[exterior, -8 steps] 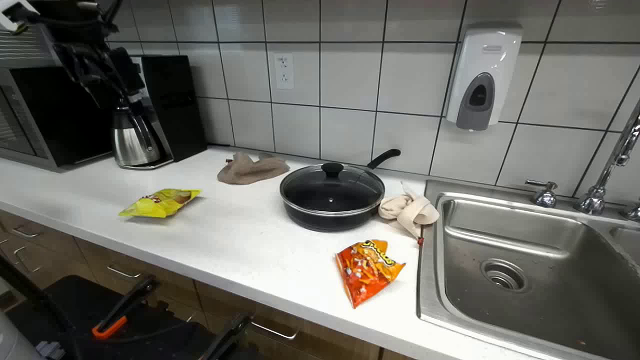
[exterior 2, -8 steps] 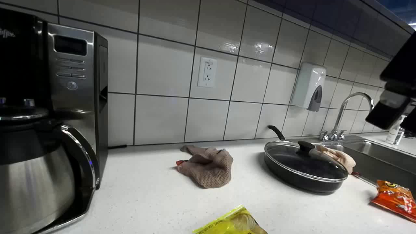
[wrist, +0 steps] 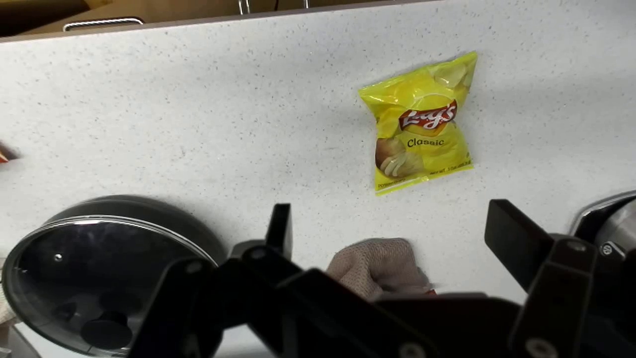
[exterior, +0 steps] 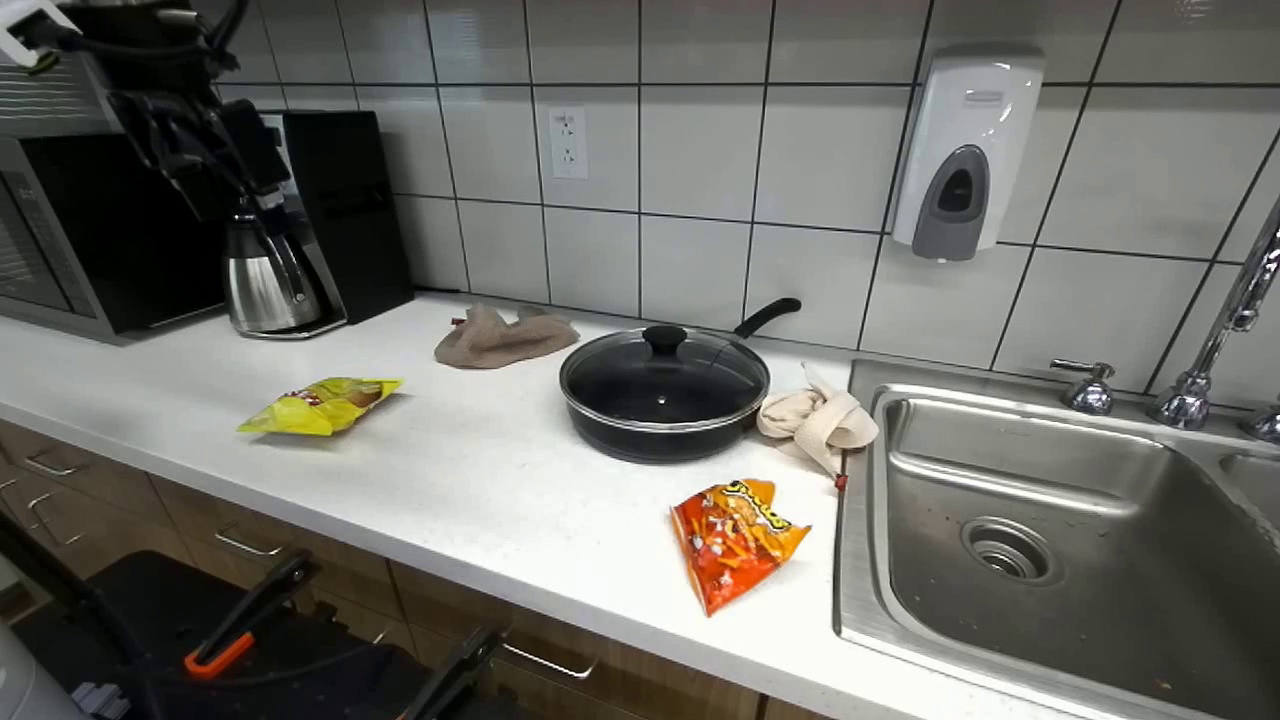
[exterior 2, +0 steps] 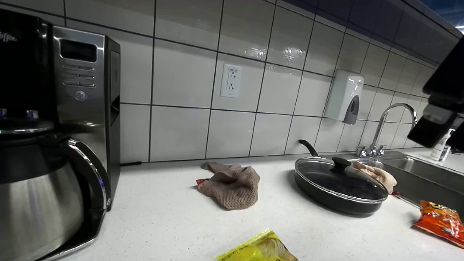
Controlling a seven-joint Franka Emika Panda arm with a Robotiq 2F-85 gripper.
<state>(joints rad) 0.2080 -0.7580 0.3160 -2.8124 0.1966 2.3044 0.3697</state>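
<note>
Yellow chip bag lies on the counter, below the widely spread pincer.

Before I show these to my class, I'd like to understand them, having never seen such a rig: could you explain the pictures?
The machine is one robot arm, ending in two dark fingers. Two cameras outside the robot take the wide pictures; a third, on its wrist, looks down past the fingers. On the white counter lie a yellow chip bag, a crumpled brown cloth, a black pan under a glass lid, an orange-and-red snack bag and a beige cloth by the sink. A coffee maker stands there too. In the wrist view the fingers stand wide apart and hold nothing.
</note>
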